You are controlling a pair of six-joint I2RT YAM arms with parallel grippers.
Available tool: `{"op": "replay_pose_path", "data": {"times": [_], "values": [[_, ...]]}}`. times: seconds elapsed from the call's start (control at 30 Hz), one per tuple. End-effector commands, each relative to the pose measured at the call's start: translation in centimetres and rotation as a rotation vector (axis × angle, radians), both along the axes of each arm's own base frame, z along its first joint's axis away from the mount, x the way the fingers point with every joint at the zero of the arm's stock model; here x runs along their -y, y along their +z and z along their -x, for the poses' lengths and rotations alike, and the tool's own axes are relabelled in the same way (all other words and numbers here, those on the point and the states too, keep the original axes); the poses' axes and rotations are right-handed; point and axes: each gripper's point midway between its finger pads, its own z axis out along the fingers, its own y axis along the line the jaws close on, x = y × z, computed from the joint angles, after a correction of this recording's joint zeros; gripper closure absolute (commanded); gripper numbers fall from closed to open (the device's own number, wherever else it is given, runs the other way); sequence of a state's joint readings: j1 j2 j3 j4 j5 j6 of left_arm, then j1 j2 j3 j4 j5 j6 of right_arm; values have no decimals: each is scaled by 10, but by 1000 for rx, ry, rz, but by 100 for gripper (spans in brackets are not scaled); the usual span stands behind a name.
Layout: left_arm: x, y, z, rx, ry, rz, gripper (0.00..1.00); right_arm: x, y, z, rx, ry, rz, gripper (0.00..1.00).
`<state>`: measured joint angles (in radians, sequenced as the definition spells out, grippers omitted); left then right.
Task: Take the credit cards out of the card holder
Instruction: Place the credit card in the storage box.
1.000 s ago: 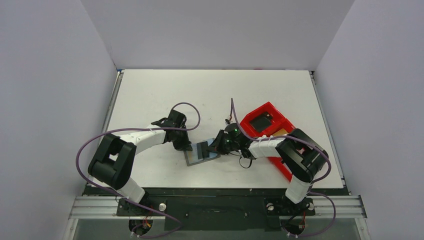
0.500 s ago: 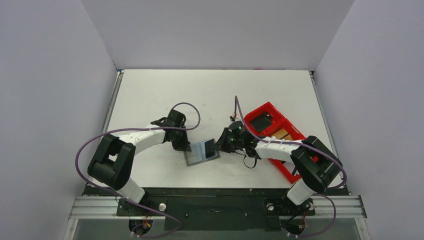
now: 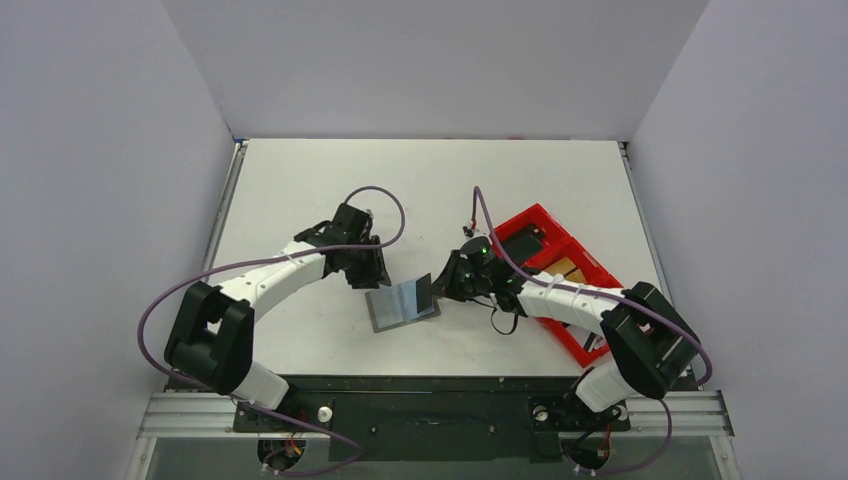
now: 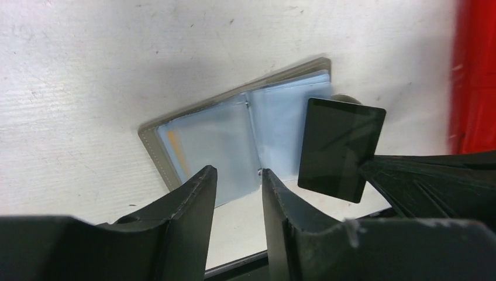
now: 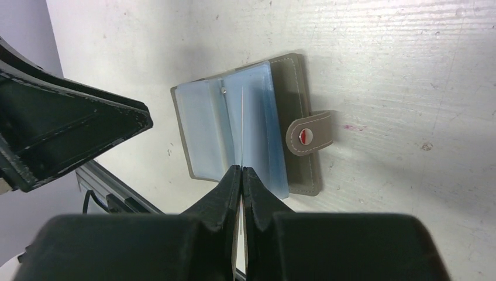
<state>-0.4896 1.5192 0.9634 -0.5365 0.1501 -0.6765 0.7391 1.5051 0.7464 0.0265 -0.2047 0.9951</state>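
The card holder (image 3: 398, 305) lies open on the table (image 3: 300, 180); the right gripper (image 5: 241, 174) pinches a thin card (image 4: 341, 149) above it; the left gripper (image 4: 237, 178) is half open, holding nothing.

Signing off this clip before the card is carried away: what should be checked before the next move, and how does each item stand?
1. Right gripper shut on the card: ok, pinched by one edge.
2. Card clear of the card holder: ok, all four corners show in the left wrist view.
3. Left gripper free: ok, jaws apart, nothing between them.
4. Card holder lying open on the table: ok.
5. Holder emptied: cannot tell, an orange strip in one pocket may be another card.
6. Free spot in the red tray: cannot tell, the right arm hides part of it.
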Motion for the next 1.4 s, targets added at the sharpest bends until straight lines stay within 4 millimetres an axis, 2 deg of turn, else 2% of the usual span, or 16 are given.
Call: {"op": "replay_pose_path", "data": {"times": [0.0,0.23,0.37,0.5,0.77,0.83,1.03,1.17,1.27,1.37], "values": [[6,37,-11,89,-20,32,66,-3,41,-16,104,-18,-38,100],[5,51,-12,121,-22,38,61,7,57,-17,123,-39,-20,100],[6,53,-11,123,-29,42,61,22,69,-22,142,-87,-15,100],[7,55,-10,127,-38,51,61,55,75,-30,142,-179,23,100],[8,55,-6,127,-57,62,61,150,93,-60,175,-472,105,100],[9,55,-6,127,-61,66,61,174,93,-69,168,-549,122,100],[9,60,-3,136,-68,77,61,216,80,-89,138,-689,203,100],[8,61,-1,138,-69,78,61,228,72,-107,122,-736,209,100],[7,61,1,133,-71,77,61,230,70,-122,123,-753,208,100],[6,65,2,142,-68,79,61,228,57,-133,94,-753,207,100]]}}
